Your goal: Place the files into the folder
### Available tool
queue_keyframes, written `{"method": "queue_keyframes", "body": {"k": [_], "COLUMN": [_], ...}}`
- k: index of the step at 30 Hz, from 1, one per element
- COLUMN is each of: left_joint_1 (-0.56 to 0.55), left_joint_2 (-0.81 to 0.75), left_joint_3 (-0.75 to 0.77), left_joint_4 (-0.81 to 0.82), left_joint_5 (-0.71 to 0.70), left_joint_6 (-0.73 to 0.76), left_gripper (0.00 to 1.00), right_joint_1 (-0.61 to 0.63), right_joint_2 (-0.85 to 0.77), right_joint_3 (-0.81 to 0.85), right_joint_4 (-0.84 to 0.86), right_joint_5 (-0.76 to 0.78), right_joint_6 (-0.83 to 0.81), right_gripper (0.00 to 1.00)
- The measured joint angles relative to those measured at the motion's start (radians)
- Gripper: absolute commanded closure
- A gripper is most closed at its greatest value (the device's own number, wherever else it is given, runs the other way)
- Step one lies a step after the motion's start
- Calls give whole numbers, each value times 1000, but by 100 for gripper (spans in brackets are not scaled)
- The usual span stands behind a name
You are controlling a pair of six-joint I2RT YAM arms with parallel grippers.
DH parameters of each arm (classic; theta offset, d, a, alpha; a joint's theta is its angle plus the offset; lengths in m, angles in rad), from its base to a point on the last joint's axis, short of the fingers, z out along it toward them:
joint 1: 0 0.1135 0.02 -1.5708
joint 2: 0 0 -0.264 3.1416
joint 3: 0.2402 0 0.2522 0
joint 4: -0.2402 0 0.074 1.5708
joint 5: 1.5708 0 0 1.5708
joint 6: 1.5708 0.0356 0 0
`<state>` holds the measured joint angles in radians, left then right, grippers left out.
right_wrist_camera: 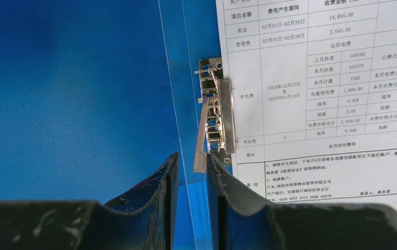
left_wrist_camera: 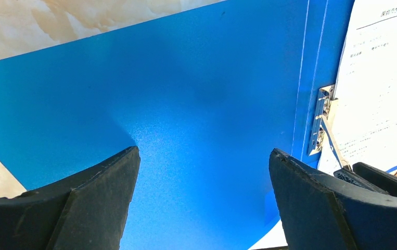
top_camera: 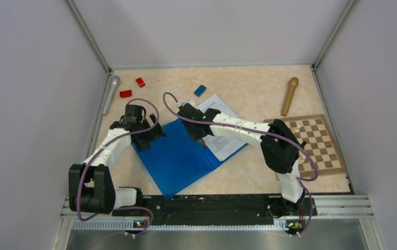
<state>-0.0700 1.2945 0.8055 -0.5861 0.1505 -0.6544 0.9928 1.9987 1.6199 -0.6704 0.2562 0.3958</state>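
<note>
The folder (top_camera: 175, 156) lies open on the table, inner faces up. The files (top_camera: 226, 147) rest on its right half and overhang its right edge. From above, the right arm crosses over them and hides their middle, and no print can be read.

The right wrist view alone makes the sheet (right_wrist_camera: 316, 104) legible. It shows a table in Chinese with "02月01日-02月28日", "14,955.00", "3,045.00", "100182", "101574" and "1392", and the columns are cut off at the frame's right edge. This view also shows the metal clip (right_wrist_camera: 214, 114) beside the folder's spine, at the sheet's left edge.

The right gripper (right_wrist_camera: 192, 156) has its fingers only slightly parted. The lower end of the clip's lever sits at the mouth of the gap; whether it is pinched cannot be told.

The left gripper (left_wrist_camera: 204, 152) hangs over the folder's bare left half (left_wrist_camera: 201, 88), spread wide and holding nothing. In its view the clip (left_wrist_camera: 323, 120) is small and the files' text (left_wrist_camera: 383, 94) is blurred.

A blue block (top_camera: 200, 90) lies beyond the folder's far edge. A chessboard (top_camera: 318, 143), well to the folder's right, is partly hidden by the right arm.
</note>
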Motion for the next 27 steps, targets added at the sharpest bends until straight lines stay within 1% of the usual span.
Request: {"method": "queue_keyframes", "body": {"k": [3, 6, 10, 17, 27], "left_joint_1": [0, 0, 0, 0, 0], "left_joint_2": [0, 0, 0, 0, 0], "left_joint_3": [0, 0, 0, 0, 0], "left_joint_4": [0, 0, 0, 0, 0], "left_joint_5": [2, 3, 3, 6, 10], "left_joint_6": [0, 1, 2, 2, 2], "left_gripper": [1, 1, 1, 1, 1], "right_joint_1": [0, 0, 0, 0, 0], "right_joint_2": [0, 0, 0, 0, 0], "right_joint_3": [0, 0, 0, -3, -3], "right_joint_4": [-1, -2, -5, -8, -8], "right_joint_5": [-11, -16, -14, -1, 16], "right_joint_6": [0, -1, -2, -2, -2], "right_gripper": [74, 72, 72, 79, 79]}}
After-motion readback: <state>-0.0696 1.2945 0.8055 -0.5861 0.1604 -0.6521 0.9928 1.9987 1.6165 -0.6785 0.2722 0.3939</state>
